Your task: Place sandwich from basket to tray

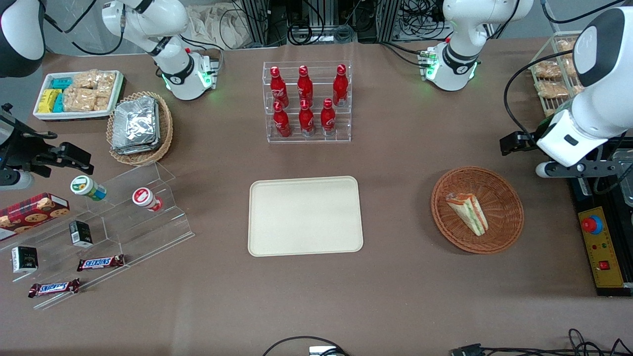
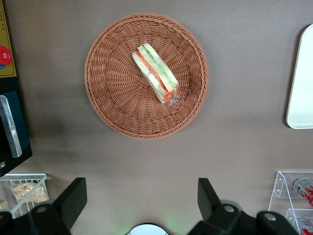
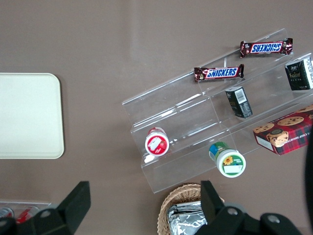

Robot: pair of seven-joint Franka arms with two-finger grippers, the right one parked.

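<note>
The sandwich (image 1: 467,212), a clear-wrapped wedge with green, orange-red and white layers, lies in the reddish-brown wicker basket (image 1: 512,198) toward the working arm's end of the table. The cream tray (image 1: 304,216) lies flat and bare at the table's middle. My left gripper (image 1: 517,143) hangs above the table, a little farther from the front camera than the basket and not over it. In the left wrist view the gripper (image 2: 142,188) is open wide and empty, with the sandwich (image 2: 155,72), the basket (image 2: 112,98) and the tray's edge (image 2: 303,83) in sight.
A clear rack of red bottles (image 1: 306,101) stands farther from the front camera than the tray. A control box with a red button (image 1: 601,244) sits beside the basket. A wire rack of packets (image 1: 554,74) stands near the working arm's base. A clear stepped shelf of snacks (image 1: 99,227) lies toward the parked arm's end.
</note>
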